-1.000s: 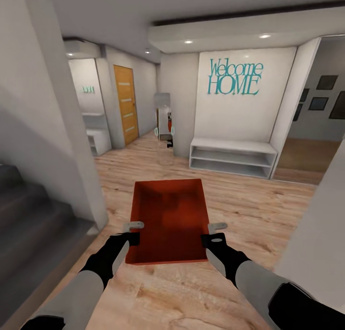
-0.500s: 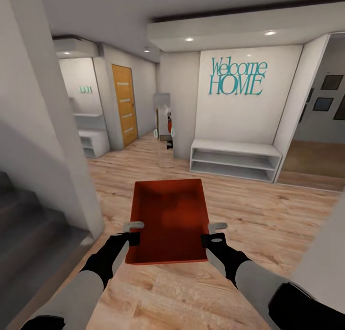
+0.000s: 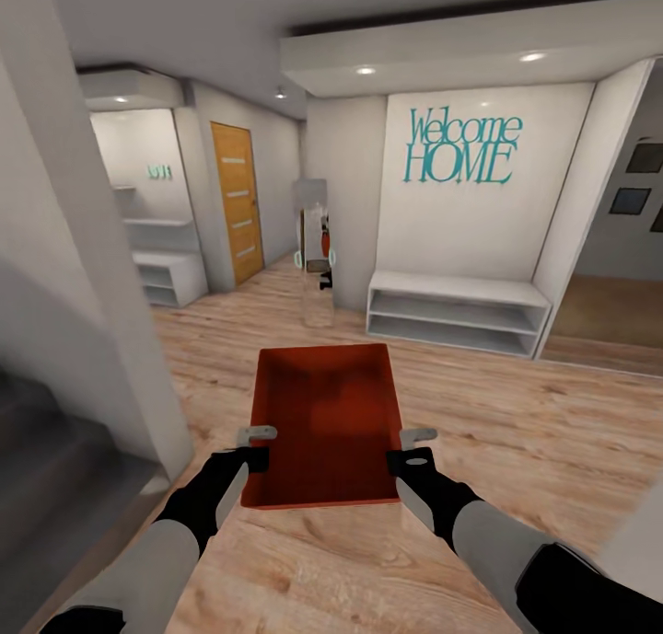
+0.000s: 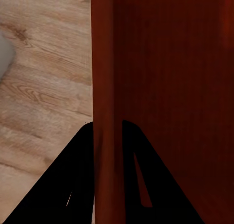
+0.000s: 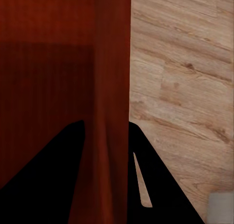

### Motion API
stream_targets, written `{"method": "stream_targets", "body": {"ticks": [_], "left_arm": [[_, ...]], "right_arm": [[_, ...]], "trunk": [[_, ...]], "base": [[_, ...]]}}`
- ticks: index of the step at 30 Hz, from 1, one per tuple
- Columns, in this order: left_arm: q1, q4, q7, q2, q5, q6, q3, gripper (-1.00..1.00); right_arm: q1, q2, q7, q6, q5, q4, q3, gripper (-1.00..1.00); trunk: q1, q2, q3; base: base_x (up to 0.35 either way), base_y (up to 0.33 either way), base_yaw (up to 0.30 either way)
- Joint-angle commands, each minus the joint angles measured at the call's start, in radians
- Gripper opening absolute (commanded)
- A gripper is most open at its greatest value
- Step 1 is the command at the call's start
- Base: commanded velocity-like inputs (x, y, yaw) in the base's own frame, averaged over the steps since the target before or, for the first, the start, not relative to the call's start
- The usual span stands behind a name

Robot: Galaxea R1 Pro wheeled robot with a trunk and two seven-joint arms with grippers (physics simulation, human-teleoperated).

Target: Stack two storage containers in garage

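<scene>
Mid-carry: one storage container [image 3: 322,422] is up over the wood floor [image 3: 516,432], left gripper [image 3: 257,434] and right gripper [image 3: 419,434] each clamped on a side wall. Next it needs driving on toward the garage, bin level.

Two arms, pale grey smooth forearm shells, matte black wrist housings tapering forward. Left claw [image 3: 257,433] and right claw [image 3: 419,434]: light grey flat metal fingers. Wrist views: fingers [image 4: 73,185] render as solid black wedges. Black upper-arm section at right.
</scene>
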Motion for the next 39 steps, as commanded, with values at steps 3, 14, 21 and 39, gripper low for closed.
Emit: {"method": "stream_targets", "body": {"ticks": [3,14,21,39], "left_arm": [[0.0,0.032,0.014,0.002,-0.01,0.008,-0.003,-1.0],[0.0,0.032,0.014,0.002,-0.01,0.008,-0.002,-1.0],[0.0,0.032,0.014,0.002,-0.01,0.008,-0.002,-1.0],[-0.001,0.032,0.014,0.002,-0.01,0.008,-0.002,-1.0]], "right_arm": [[-0.002,0.0,-0.067,-0.048,0.026,-0.003,-0.035,-1.0],[-0.002,-0.001,-0.067,-0.048,0.026,-0.003,-0.035,-1.0],[-0.002,-0.001,-0.067,-0.048,0.026,-0.003,-0.035,-1.0],[-0.002,-0.001,-0.067,-0.048,0.026,-0.003,-0.035,-1.0]], "trunk": [[0.001,-0.002,-0.002],[0.001,-0.002,-0.002],[0.001,-0.002,-0.002],[0.001,-0.002,-0.002]], "base": [[0.322,0.0,0.0],[0.322,0.0,0.0],[0.322,0.0,0.0],[0.322,0.0,0.0]]}}
